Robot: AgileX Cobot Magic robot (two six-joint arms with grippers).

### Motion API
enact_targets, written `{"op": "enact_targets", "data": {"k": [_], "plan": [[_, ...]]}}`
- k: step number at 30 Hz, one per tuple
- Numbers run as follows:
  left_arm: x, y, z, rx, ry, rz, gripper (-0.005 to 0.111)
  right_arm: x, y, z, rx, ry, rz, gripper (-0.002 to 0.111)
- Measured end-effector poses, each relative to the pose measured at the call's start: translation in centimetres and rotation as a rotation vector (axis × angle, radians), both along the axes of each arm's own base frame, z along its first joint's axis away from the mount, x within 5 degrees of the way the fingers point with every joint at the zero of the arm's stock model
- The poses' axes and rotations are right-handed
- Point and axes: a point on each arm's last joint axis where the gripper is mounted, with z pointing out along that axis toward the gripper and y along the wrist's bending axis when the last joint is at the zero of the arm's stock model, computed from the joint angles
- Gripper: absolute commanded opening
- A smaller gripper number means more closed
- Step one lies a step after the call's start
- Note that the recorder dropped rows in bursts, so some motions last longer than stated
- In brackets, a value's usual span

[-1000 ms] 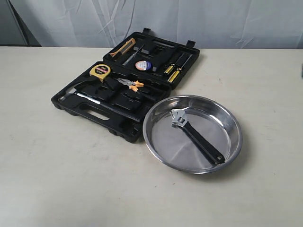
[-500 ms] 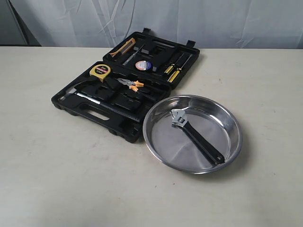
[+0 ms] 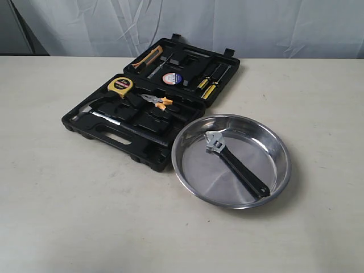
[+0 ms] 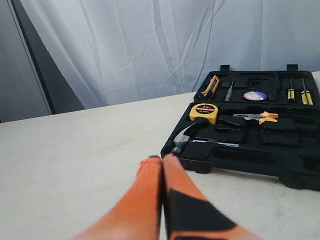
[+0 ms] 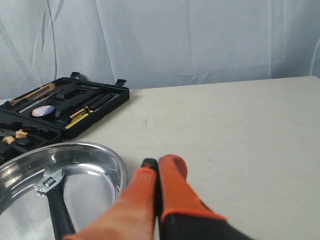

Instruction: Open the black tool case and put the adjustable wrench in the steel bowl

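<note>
Well, adjustable wrench lies in the steel bowl beside the open black tool case toward the far edge, job looks done, so left gripper and right gripper sit closed, empty.

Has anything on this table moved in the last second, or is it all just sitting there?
Nothing visibly changed. The wrench lies in the steel bowl exactly as before, and the black case stays open beside it, its other contents in the same places. Neither arm shows in the exterior view at either moment. In the wrist views, the left tool and the right tool are shut and hold nothing.
</note>
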Motion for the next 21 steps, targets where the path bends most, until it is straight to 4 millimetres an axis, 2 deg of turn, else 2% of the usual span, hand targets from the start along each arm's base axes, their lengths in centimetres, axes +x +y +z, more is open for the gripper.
{"op": "enact_targets", "data": {"k": [14, 21], "plan": [[0.0, 0.0, 0.0, 0.0, 0.0, 0.0, 0.0, -0.14, -0.06, -0.93, -0.048, 0.038, 0.003, 0.0], [0.0, 0.0, 0.0, 0.0, 0.0, 0.0, 0.0, -0.17, 0.25, -0.98, 0.063, 0.05, 0.015, 0.0]]}}
